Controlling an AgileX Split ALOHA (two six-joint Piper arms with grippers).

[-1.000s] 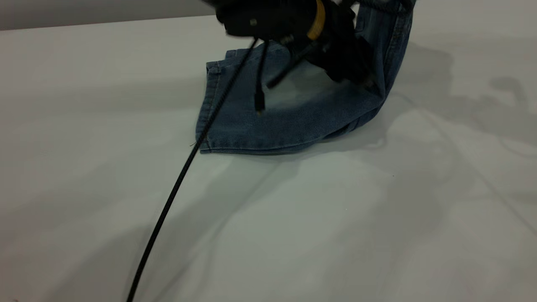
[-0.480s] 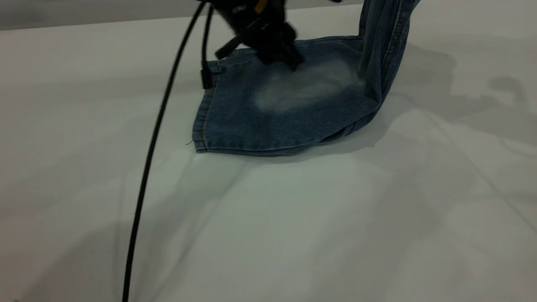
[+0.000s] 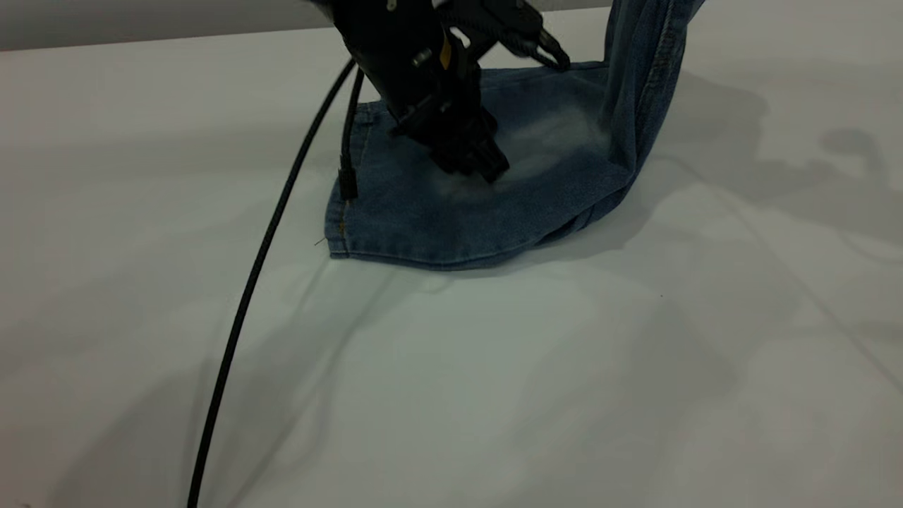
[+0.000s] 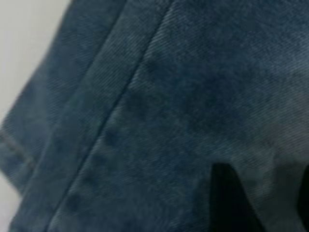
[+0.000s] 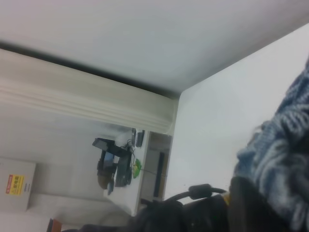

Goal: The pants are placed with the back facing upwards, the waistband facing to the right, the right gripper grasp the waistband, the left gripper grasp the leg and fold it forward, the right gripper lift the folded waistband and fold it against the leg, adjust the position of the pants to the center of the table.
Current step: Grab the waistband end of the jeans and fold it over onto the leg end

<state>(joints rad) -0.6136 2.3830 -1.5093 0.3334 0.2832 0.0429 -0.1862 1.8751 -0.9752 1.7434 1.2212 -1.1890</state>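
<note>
Across the white table point(image 3: 578, 381) the pants point(image 3: 451, 219) lie toward the far side, a plain denim leg with a pale faded patch spread flat on the top, its hem facing the left arm's side. On the right, the cloth turns up steeply from the surface and climbs out of sight at the upper edge, so that end is lifted clear of the table. The left gripper point(image 3: 474, 164) comes down from above onto the flat leg, its black tips pressing on or just over the faded patch; its wrist view shows denim filling the frame with one dark finger point(image 4: 231, 203) against the cloth, and those fingers are partly open. A black cable point(image 3: 262, 261) trails from that arm across the table. Gathered blue denim bunches close beside the right gripper point(image 5: 256, 203) in its wrist view, though its fingers' grip cannot be made out.
</note>
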